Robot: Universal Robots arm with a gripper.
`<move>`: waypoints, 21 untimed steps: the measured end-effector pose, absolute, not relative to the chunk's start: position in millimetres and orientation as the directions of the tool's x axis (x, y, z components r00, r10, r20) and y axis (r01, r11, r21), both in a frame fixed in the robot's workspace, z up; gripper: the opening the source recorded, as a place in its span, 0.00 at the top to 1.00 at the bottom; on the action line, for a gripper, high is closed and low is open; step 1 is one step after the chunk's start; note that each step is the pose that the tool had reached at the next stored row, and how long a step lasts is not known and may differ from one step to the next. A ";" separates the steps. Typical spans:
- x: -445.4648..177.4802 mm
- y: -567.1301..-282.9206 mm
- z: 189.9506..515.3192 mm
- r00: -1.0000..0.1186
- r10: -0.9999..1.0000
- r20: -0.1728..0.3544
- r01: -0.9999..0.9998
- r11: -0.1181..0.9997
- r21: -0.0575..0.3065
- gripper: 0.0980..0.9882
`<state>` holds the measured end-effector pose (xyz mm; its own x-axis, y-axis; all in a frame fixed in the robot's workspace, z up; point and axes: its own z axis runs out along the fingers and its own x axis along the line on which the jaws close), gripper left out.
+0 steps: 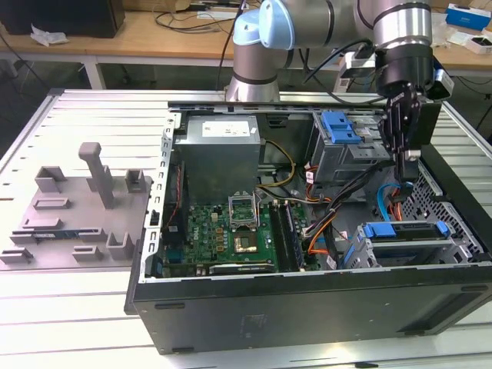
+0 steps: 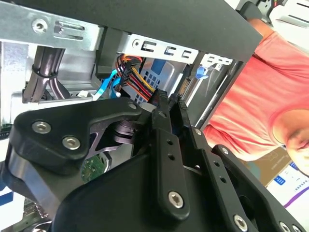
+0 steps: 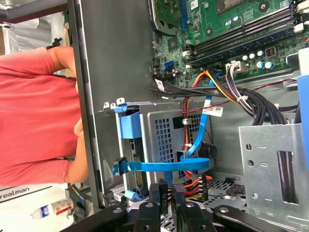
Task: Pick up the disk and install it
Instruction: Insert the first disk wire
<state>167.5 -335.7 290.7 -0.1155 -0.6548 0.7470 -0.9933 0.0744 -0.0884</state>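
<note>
Bench: a pale, slatted metal bench [image 1: 77, 115] carries everything; bare slats show all round the load.
Computer case: a black computer case [image 1: 307, 307] lies on its side with the panel off. Inside are a green motherboard [image 1: 223, 231], a silver power supply [image 1: 219, 150] and bundles of coloured cables.
Fixture: a grey fixture [image 1: 84, 207] with upright posts sits on the bench at the exterior view's left, well apart from the arm.
Disk: the disk [image 1: 403, 229] sits in the drive cage in the case's near corner, at the exterior view's right, blue carrier uppermost. In the first wrist view it stands edge-on [image 3: 129, 145] just beside the case wall, with a blue cable [image 3: 164, 166] running to it.
Gripper: the gripper [image 1: 406, 175] hangs inside the case above the disk, apart from it, fingers [image 2: 164, 104] slightly apart with nothing between them.
Room: a wooden bench [image 1: 154, 34] strewn with cables stands behind. A person in a coral shirt [image 2: 246, 111] stands just outside the case wall.
</note>
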 end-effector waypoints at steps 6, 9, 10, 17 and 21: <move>167.5 -335.7 287.8 -0.115 -0.650 0.751 -0.993 0.074 -0.089 0.93; 167.5 -335.7 287.4 -0.115 -0.648 0.753 -0.993 0.074 -0.089 0.93; 167.5 -335.7 287.4 -0.115 -0.648 0.753 -0.993 0.074 -0.089 0.93; 167.5 -336.4 287.3 -0.115 -0.650 0.751 -0.993 0.074 -0.088 0.93; 167.5 -339.9 287.5 -0.114 -0.661 0.742 -0.993 0.075 -0.086 0.93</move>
<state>167.5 -339.9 287.5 -0.1140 -0.6611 0.7416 -0.9935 0.0751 -0.0858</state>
